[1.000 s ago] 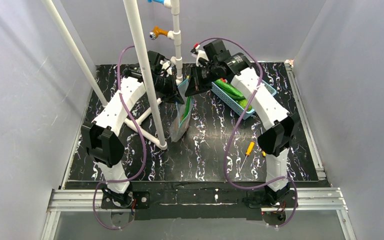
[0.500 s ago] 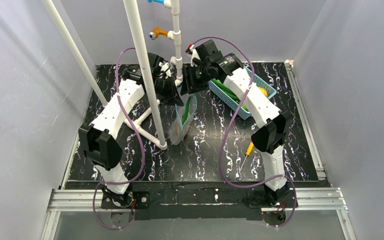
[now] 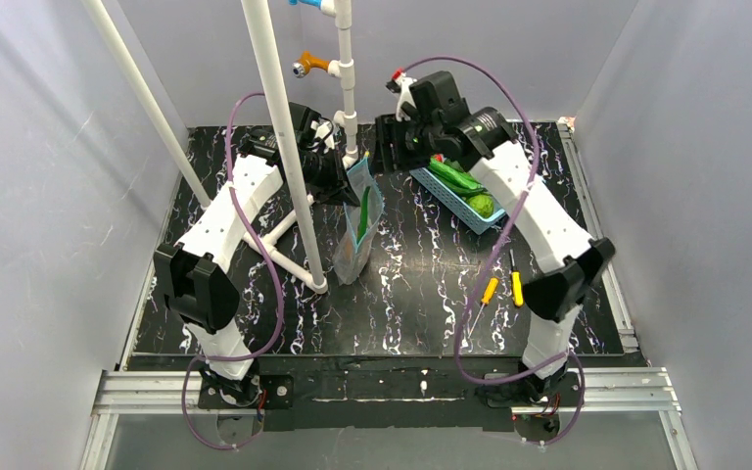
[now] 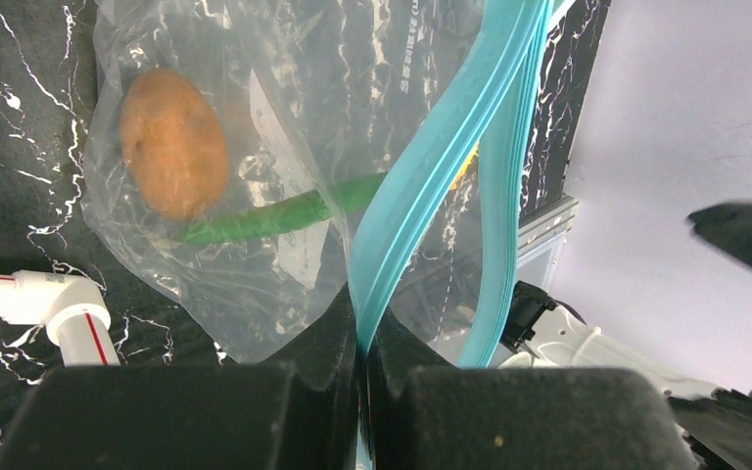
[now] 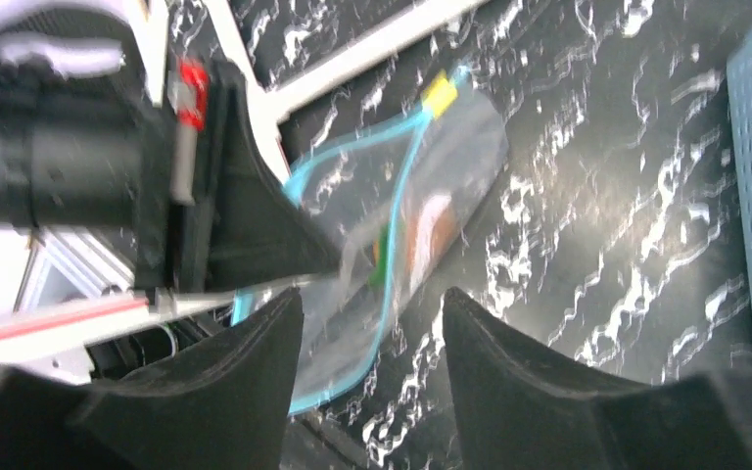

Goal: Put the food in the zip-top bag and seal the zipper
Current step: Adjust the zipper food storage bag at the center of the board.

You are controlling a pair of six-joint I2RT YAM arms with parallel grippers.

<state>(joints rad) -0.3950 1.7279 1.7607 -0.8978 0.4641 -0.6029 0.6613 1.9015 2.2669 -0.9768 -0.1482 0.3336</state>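
A clear soft plastic bag (image 3: 357, 235) hangs in the middle of the top view, over the black table with white streaks (image 3: 411, 294). The left pincer (image 3: 341, 181) is pressed together on the thin teal-blue zipper strip (image 4: 431, 166) at the bag's mouth. It holds the bag up that way. The two sides of the strip stand apart, so the mouth is open.

In the upper left of the left wrist view, a brown-orange round fruit (image 4: 173, 142) lies inside the bag. A long green pod (image 4: 274, 217) lies just beside it, also inside.

The right pincer (image 5: 372, 313) is spread wide with nothing in it. It is up near the bag's mouth, but not touching it.

Right of the bag, a light-blue slotted plastic basket (image 3: 447, 201) sits on the table. It holds more green pods (image 3: 455, 178) and a small round green piece (image 3: 483, 205). Two screwdrivers (image 3: 490, 291) lie on the table at the lower right. A tall white pipe (image 3: 279, 117) stands left of the bag.
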